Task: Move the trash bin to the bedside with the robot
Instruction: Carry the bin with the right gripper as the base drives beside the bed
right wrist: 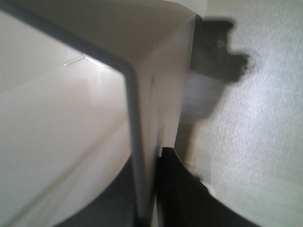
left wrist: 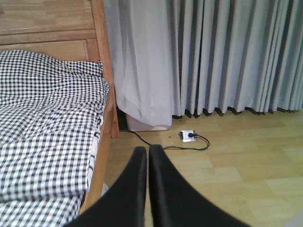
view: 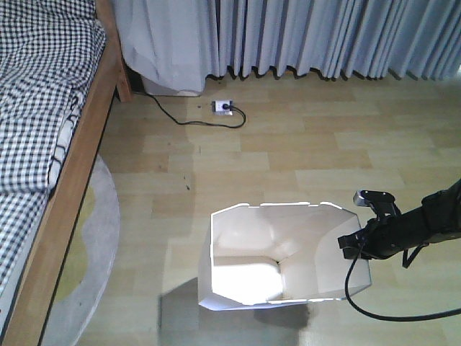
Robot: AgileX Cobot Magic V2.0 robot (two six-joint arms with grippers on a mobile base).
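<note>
The white trash bin (view: 281, 256) is held up off the wooden floor at bottom centre of the front view, empty, its mouth facing up. My right gripper (view: 358, 241) is shut on the bin's right rim, one finger inside the wall and one outside; the right wrist view shows the thin rim (right wrist: 135, 142) pinched between the black fingers (right wrist: 175, 189). The bed (view: 43, 108) with black-and-white checked bedding and a light-brown wooden frame (view: 68, 194) lies along the left, apart from the bin. My left gripper (left wrist: 147, 156) is shut and empty, pointing toward the bed (left wrist: 47, 127) and curtains.
Grey curtains (view: 302, 36) hang along the far wall. A white power strip (view: 222, 107) with a black cord lies on the floor near them. A round pale rug (view: 90, 252) lies by the bed frame, left of the bin. A black cable (view: 389, 310) loops beneath my right arm.
</note>
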